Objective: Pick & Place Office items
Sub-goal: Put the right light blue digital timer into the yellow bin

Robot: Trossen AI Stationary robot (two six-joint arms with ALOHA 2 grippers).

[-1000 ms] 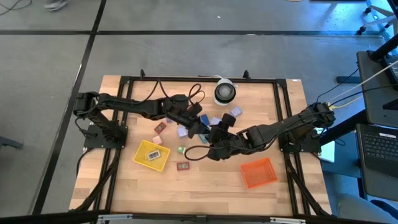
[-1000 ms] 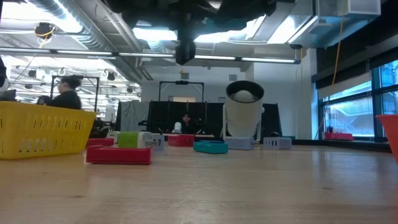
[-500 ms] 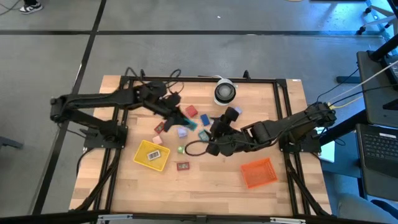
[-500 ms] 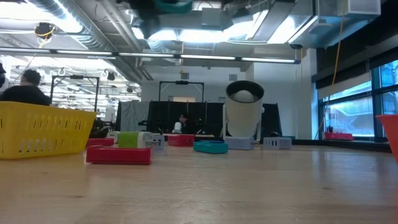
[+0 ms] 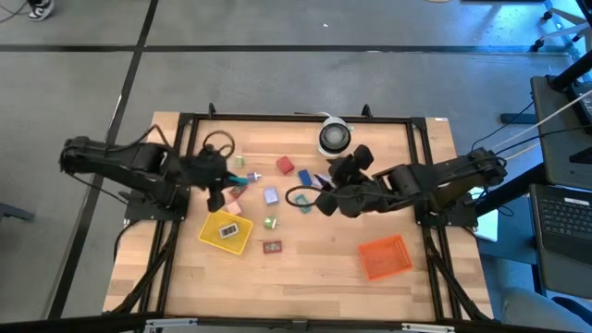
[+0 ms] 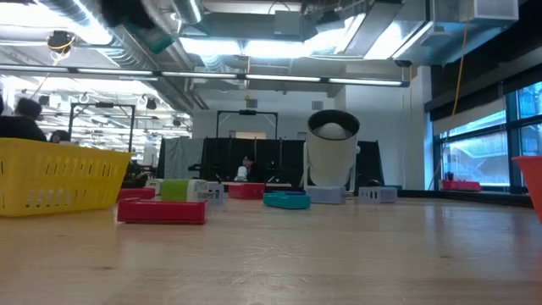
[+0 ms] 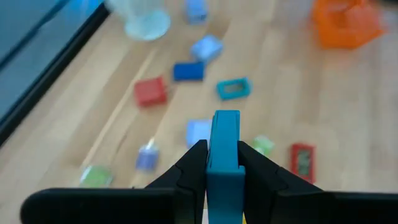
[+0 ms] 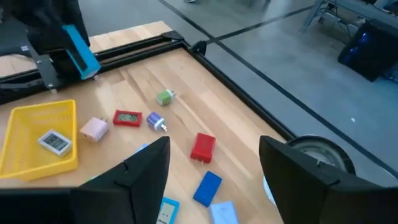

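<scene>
From above, the left gripper [image 5: 218, 191] sits over the table's left part, just beyond the yellow tray [image 5: 225, 229], and the teal piece it carries sticks out to the right of the dark gripper. The left wrist view confirms it: the two dark fingers [image 7: 188, 169] are clenched on a teal piece [image 7: 224, 158] standing upright between them, its top poking out past the fingertips. The right wrist view shows the same teal piece [image 8: 79, 42] from the side, tilted and raised clear of the wood, near the yellow tray [image 8: 37, 135], which holds a small white item [image 8: 55, 142]. The low view catches only a blurred teal patch [image 6: 152, 38] high up, well above the table top. The right gripper [image 5: 326, 199] hangs over the middle of the table with its fingers [image 8: 146, 169] spread apart and nothing between them. The other office items lie loose on the wood: a red block [image 5: 284, 166], a blue block [image 5: 304, 178], a lavender block [image 5: 271, 196], a small green piece [image 5: 270, 223] and a red flat piece [image 5: 271, 247] beside the yellow tray. The white lamp-like device stands at the far edge, and the orange tray [image 5: 385, 255] lies on the right.
</scene>
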